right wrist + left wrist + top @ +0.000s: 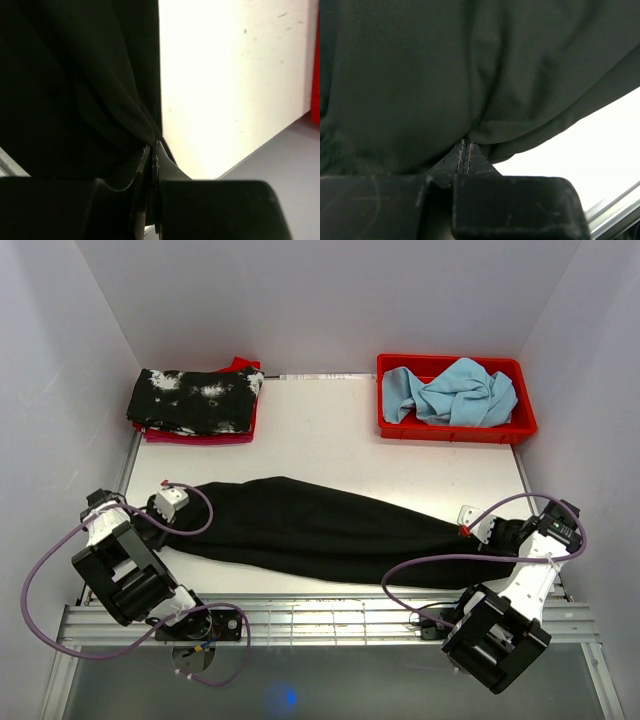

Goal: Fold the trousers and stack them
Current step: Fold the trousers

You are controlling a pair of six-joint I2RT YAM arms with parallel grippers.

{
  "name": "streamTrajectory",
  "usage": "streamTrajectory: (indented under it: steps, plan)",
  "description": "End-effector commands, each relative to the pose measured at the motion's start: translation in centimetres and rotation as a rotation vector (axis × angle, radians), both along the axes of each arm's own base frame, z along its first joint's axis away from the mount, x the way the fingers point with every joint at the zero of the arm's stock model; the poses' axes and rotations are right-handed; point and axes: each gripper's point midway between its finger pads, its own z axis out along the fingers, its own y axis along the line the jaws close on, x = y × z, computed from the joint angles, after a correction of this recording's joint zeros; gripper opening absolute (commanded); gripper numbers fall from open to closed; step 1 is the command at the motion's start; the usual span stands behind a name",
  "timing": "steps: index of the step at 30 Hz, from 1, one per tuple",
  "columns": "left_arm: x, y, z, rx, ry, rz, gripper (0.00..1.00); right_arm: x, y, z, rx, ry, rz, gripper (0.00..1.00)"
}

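Trousers (320, 530) stretch (full length) between left jaws and right jaws, each clamped on one end.

**White table, three loads**

The table (330, 435) carries the trousers (320, 525). They lie stretched out flat from the left fingers (452, 162) across to the right fingers (170, 170), with each end pinched low over the tabletop. Well beyond the left fingers, in the far corner, lies a folded stack (195, 402), red at the bottom. Well beyond the right fingers stands a red bin (455, 430).
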Motion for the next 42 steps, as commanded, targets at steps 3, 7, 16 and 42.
streamTrajectory:
  steps: [3, 7, 16, 42]
  plan:
    - [-0.9, 1.9, -2.4, 0.140, 0.024, -0.054, 0.00, 0.7, -1.4, -0.9, -0.246, -0.068, 0.266, 0.08]
    - [-1.0, 2.5, -3.2, 0.156, 0.052, -0.038, 0.00, 0.5, -1.5, -1.0, -0.256, -0.058, 0.284, 0.08]
    - [2.4, 3.6, -1.0, 0.075, 0.031, 0.104, 0.00, 4.3, -2.2, 1.5, -0.281, -0.212, 0.334, 0.08]
    - [4.5, 0.5, 11.2, 0.057, -0.235, -0.116, 0.91, -3.2, 0.3, 0.6, -0.393, 0.065, 0.643, 0.90]
